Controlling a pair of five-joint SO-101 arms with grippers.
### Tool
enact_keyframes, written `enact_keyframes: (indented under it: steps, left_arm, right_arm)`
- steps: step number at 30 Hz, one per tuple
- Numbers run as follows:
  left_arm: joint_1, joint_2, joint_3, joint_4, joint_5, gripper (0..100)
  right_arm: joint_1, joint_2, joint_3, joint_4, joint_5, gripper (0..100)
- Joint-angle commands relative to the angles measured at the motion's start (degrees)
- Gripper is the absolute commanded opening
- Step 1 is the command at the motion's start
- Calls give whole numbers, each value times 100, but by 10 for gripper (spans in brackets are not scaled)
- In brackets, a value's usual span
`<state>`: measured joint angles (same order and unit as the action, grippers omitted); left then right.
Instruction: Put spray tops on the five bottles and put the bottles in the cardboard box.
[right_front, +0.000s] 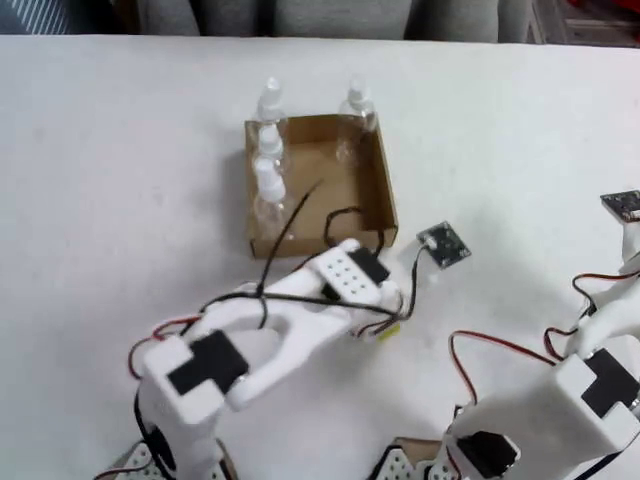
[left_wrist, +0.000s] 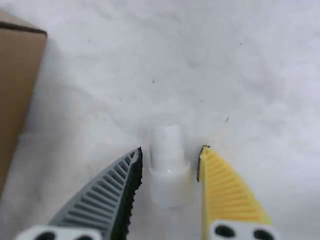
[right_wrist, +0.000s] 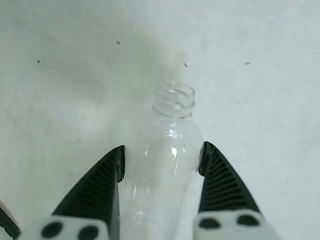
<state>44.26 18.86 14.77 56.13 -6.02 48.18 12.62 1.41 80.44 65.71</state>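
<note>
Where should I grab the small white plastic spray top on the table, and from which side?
Probably pinch the small white plastic spray top across its wider collar, from the collar end where the left gripper sits; the narrower cap offers less hold.

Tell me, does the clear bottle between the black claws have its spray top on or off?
Off. The bottle held in the right gripper shows a bare, open threaded neck with nothing screwed onto it.
</note>
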Motion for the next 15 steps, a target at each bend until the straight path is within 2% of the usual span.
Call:
enact_keyframes:
  steps: [1, 6, 15]
  left_arm:
    - [-119, 277, -809, 545, 220, 166]
    - [-84, 286, -800, 563, 114, 17]
    - [-57, -154, -264, 536, -114, 17]
  right_arm:
    - [57, -303, -35, -40, -9, 17]
    - [57, -303, -35, -40, -9, 17]
    - [84, -303, -35, -22, -44, 17]
